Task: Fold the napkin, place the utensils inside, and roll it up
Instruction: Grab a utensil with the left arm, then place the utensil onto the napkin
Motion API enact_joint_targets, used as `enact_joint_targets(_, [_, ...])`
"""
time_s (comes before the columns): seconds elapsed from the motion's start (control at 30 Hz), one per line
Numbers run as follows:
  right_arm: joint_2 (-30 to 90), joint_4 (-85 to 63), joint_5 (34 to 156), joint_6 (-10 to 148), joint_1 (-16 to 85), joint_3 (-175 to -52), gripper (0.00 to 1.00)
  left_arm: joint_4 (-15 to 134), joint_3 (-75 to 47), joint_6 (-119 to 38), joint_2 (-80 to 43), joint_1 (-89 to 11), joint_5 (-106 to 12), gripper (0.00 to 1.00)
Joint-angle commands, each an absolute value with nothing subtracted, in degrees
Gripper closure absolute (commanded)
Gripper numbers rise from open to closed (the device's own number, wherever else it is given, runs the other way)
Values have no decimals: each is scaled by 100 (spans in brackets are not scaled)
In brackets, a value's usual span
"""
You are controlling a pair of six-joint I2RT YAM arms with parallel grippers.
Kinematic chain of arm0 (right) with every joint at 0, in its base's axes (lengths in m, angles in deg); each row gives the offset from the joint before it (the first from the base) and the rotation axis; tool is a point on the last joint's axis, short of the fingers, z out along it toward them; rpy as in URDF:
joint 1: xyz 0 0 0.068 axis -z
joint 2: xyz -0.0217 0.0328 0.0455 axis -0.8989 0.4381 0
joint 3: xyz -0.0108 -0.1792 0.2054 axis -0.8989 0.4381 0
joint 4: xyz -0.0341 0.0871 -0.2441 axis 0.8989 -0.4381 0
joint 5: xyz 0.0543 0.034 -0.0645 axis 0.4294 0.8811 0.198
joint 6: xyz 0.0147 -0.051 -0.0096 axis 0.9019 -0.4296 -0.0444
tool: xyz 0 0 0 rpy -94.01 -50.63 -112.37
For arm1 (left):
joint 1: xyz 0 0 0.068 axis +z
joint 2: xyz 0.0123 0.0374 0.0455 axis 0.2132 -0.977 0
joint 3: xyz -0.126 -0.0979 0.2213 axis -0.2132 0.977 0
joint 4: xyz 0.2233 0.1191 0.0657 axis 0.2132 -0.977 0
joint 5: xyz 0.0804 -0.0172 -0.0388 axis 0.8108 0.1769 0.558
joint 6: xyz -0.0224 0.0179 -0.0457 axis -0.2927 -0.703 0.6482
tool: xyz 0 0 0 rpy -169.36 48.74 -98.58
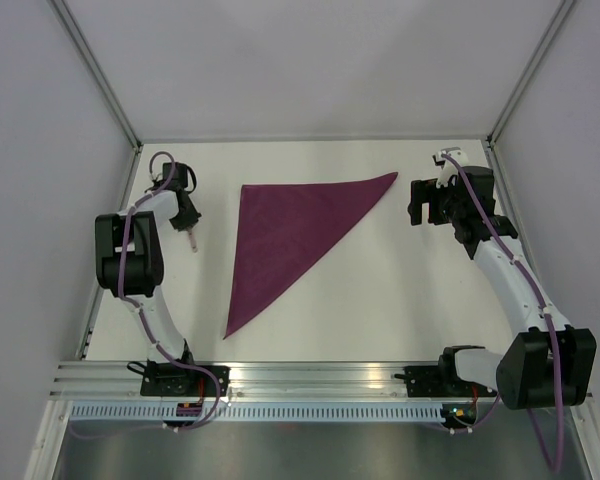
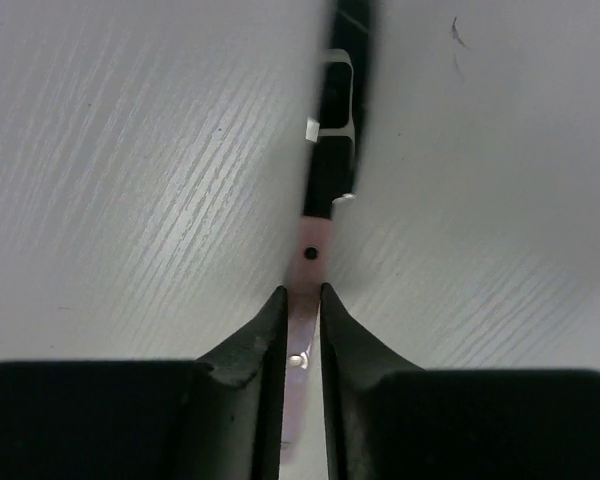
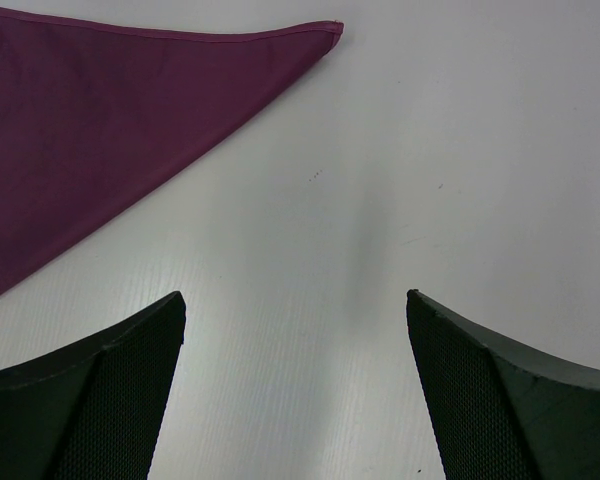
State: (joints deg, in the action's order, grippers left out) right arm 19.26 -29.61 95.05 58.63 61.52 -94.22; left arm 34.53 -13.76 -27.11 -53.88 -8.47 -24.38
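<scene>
The napkin (image 1: 285, 235) lies flat on the tabletop (image 1: 380, 290), folded into a triangle of deep purple cloth. It sits around the middle, somewhat nearer the far edge than the near one. One point reaches toward the far right corner, another sits at the far side left of centre, and the third, a narrow tip, points down toward the near edge. The long folded side runs slantwise between the far-right point and the near tip. Nothing rests on the cloth.

The left end effector (image 1: 190, 228) is over the far left part of the tabletop, well apart from the napkin's left side. Its wrist view shows the two dark fingers (image 2: 265, 330) clenched from either side on a slim pink handle (image 2: 308, 255) with a small round hole in it. A darker stretch with metal bits continues in line beyond the handle; what that part is I cannot tell. From above, the pink handle (image 1: 193, 240) shows just under the fingers. Whether it touches the tabletop is unclear.

The right end effector (image 1: 416, 202) is near the far right edge, just beside the napkin's far-right point but not touching it. Its jaws are spread wide and grasp nothing. Its own camera shows bare tabletop (image 3: 460, 150) between the fingertips, with the napkin (image 3: 90, 110) filling the upper left.
</scene>
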Motion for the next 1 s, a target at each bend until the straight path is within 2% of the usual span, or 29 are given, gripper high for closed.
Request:
enact_joint_targets(0.0, [1800,-3031,9505,5809,6156,-9639,4,3115,-1554,-2967,-5775,-818,-2774,81])
enact_joint_targets(0.03, [1800,-3023,9505,5809,6156,-9639,4,3045,-1580,-3019,-5819,-809,-2809,96])
enact_joint_targets(0.07, [1800,-3031,9505,5809,6164,-9639,5,3044,-1606,-3046,-5845,-809,-2931,98])
enact_joint_targets(0.3, [1852,-3031,9532,5800,6156,-9630,4,3053,-1808,-3344,-5293,-844,-3810,98])
enact_joint_targets(0.47, [1896,-3031,9558,5792,6156,-9630,5,2940,-2115,-4108,-4545,-1168,-4513,98])
enact_joint_targets(0.53, [1888,-3031,9567,5783,6156,-9630,5,2912,-2169,-4581,-4318,-1554,-5003,98])
enact_joint_targets(0.7, [1861,-2987,9654,5774,6156,-9578,5,2597,-2283,-5767,-4123,-2494,-5182,98])
enact_joint_targets(0.83, [1870,-2961,9646,5774,6164,-9551,5,2201,-2415,-6350,-4386,-3513,-5156,98])
enact_joint_targets(0.97, [1888,-2952,9646,5765,6156,-9551,5,1911,-2722,-6281,-4842,-3946,-5288,98])
